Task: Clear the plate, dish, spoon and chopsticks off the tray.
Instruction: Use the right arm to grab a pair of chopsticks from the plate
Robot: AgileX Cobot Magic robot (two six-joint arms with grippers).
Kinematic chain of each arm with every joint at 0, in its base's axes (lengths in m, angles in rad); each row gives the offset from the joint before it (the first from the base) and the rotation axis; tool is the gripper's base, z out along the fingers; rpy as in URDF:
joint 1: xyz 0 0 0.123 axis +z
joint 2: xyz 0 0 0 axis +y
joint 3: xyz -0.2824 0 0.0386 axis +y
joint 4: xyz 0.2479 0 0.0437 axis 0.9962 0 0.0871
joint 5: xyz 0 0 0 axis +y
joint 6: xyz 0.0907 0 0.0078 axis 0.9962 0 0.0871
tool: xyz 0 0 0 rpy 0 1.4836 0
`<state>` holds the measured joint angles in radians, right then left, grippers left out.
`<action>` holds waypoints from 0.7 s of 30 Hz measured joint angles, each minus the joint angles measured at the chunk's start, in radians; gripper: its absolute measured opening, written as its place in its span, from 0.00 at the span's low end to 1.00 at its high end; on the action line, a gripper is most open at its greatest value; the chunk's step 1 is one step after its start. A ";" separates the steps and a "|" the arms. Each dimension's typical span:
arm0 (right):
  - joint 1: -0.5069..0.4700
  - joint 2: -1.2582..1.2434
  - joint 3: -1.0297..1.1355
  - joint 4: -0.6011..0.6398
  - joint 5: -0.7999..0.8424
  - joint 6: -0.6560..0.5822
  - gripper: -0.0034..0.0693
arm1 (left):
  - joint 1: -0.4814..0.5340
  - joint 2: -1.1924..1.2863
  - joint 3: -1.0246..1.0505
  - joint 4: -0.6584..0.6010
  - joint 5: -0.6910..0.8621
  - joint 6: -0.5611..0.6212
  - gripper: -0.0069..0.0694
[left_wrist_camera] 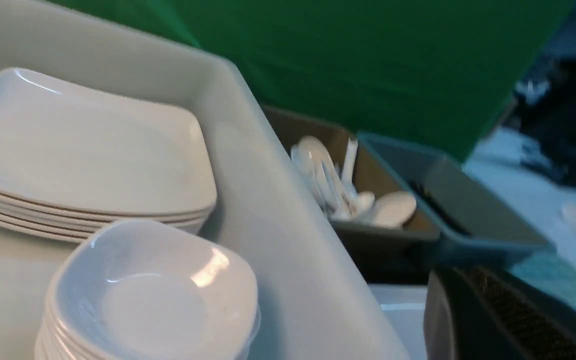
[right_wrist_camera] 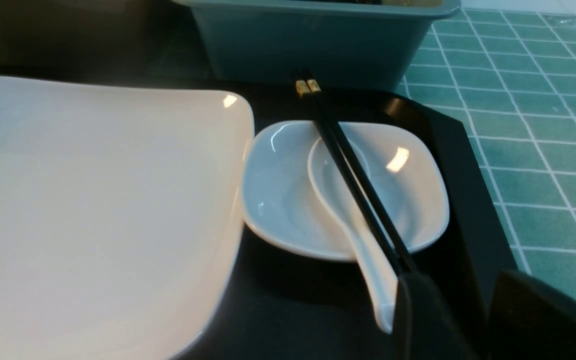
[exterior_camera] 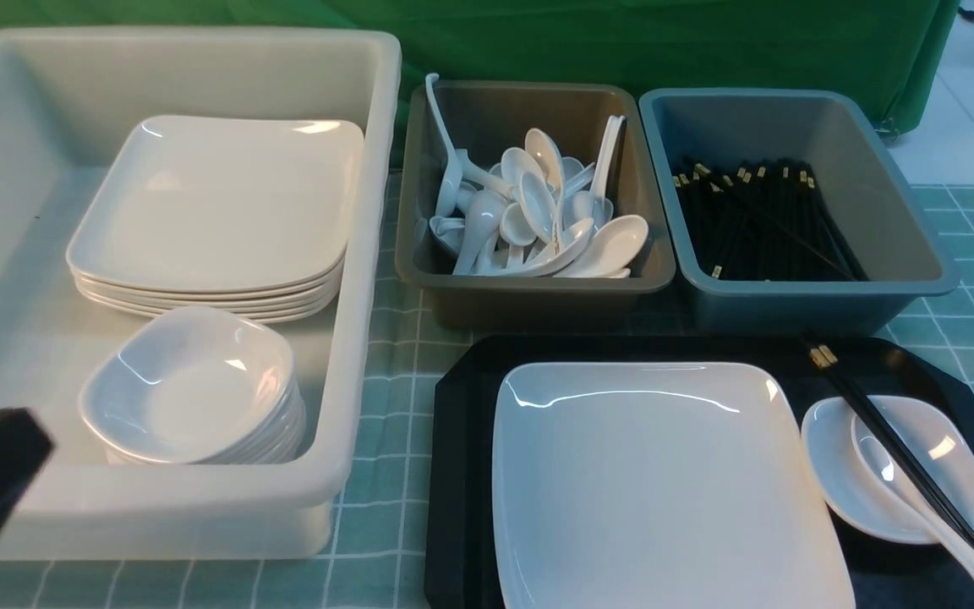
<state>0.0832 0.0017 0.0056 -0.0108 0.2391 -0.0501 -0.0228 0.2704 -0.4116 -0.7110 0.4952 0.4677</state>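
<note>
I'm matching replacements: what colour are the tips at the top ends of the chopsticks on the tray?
Gold tips, clearest in the right wrist view.

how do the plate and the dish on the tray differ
The plate is large, while the dish is much smaller. The plate looks nearly flat; the dish is a shallow bowl. The plate lies bare, but the dish has a spoon in it and chopsticks across it. Both are glossy white with rounded corners.

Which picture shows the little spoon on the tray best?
The right wrist view: it shows the spoon closest, from bowl to handle tip, though the chopsticks cross its bowl. The front view shows it too, but smaller. The left wrist view doesn't show that spoon.
</note>
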 joint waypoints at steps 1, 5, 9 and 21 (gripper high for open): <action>0.000 0.000 0.000 0.000 0.000 0.000 0.38 | -0.021 0.066 -0.041 0.020 0.025 0.023 0.11; 0.000 0.000 0.000 0.000 0.000 0.000 0.38 | -0.164 0.326 -0.186 0.091 0.050 0.080 0.11; 0.000 0.000 0.000 0.000 0.000 0.000 0.38 | -0.341 0.505 -0.286 0.110 0.050 0.084 0.11; 0.000 0.000 0.000 0.128 -0.255 0.387 0.38 | -0.515 0.596 -0.379 0.116 -0.058 0.119 0.11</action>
<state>0.0832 0.0017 0.0056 0.1170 -0.0156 0.3366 -0.5376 0.8665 -0.7904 -0.5948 0.4374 0.5866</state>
